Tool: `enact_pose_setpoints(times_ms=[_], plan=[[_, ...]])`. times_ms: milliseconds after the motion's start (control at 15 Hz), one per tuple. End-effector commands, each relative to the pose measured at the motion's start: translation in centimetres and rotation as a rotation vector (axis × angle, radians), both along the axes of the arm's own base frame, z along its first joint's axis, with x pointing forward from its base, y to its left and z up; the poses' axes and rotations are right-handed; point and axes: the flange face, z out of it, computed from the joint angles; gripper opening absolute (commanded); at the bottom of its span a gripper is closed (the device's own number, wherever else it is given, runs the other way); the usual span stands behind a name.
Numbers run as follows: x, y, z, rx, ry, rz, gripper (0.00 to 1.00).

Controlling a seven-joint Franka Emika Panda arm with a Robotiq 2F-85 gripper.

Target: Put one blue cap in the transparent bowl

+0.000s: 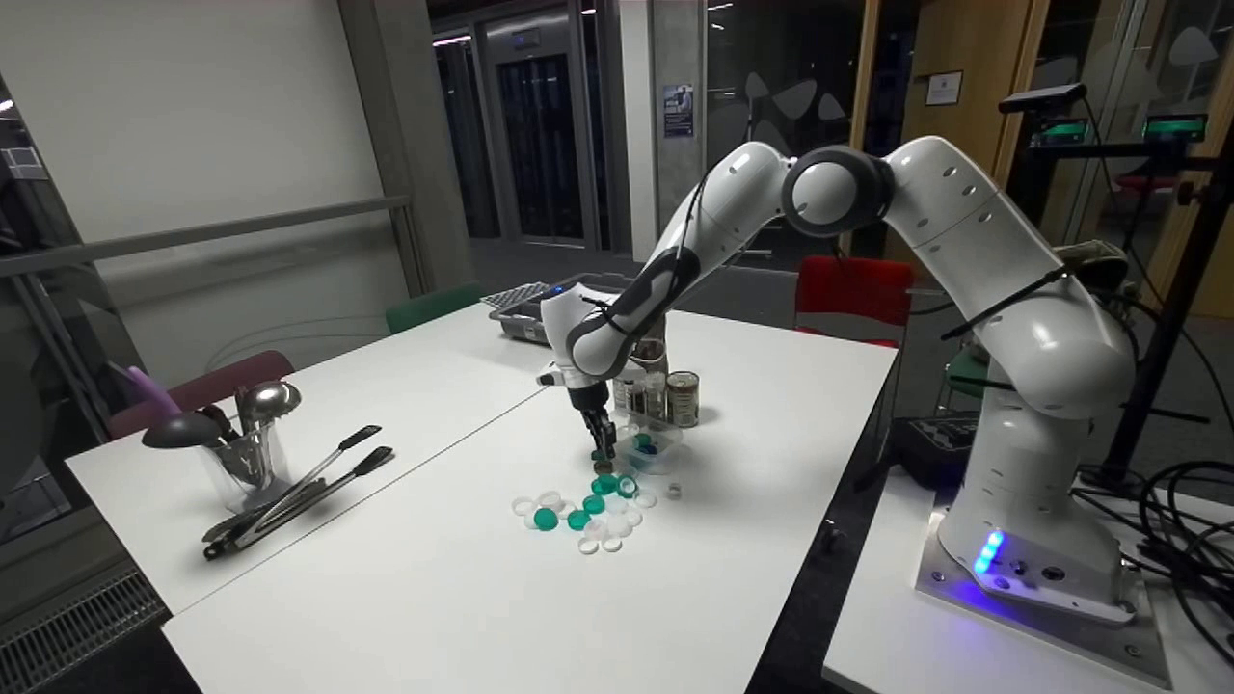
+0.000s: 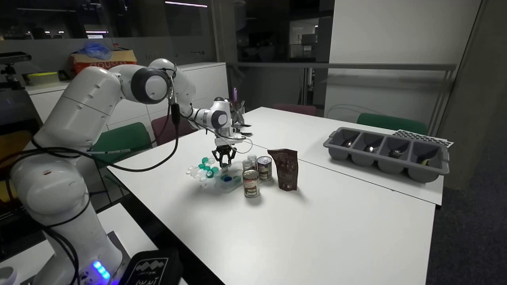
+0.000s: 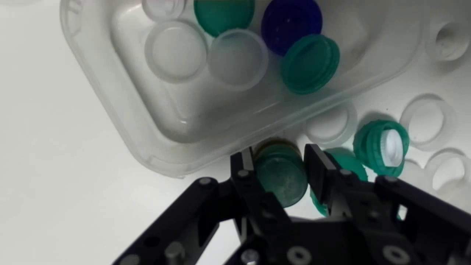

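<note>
The transparent bowl (image 3: pixel 110 105) is a clear container with rounded corners. It also shows in both exterior views (image 1: pixel 670 445) (image 2: pixel 237 184). A dark blue cap (image 3: pixel 289 22) lies inside it in the wrist view, beside green caps (image 3: pixel 224 14) and clear caps (image 3: pixel 176 51). My gripper (image 3: pixel 278 158) is just outside the bowl's rim, fingers down. Its fingers are closed against both sides of a dark green cap (image 3: pixel 282 180). A brownish round edge (image 3: pixel 274 141) shows just behind that cap, mostly hidden. No blue cap shows outside the bowl.
Loose green caps (image 1: pixel 578 520) and white or clear caps (image 1: pixel 617 525) lie in front of the bowl. Cans (image 2: pixel 251 184) and a brown pouch (image 2: pixel 286 170) stand close beside it. A grey compartment tray (image 2: pixel 386 152), tongs (image 1: pixel 299 501) and a utensil cup (image 1: pixel 246 472) are farther off.
</note>
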Motion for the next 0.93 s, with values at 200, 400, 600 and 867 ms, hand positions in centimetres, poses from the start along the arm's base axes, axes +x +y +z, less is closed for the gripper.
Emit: enact_pose_setpoints(times_ms=[200,400,600,867], plan=[[-3.6,-1.3,1.6,-0.094,-0.008,-0.068,0.16],[-4.0,-0.6,1.5,-0.142,0.02,0.03,0.16],[-4.8,5.7,7.1,-0.192,0.095,0.104,0.16],[-5.5,10.7,13.6,-0.267,0.079,0.229,0.16]])
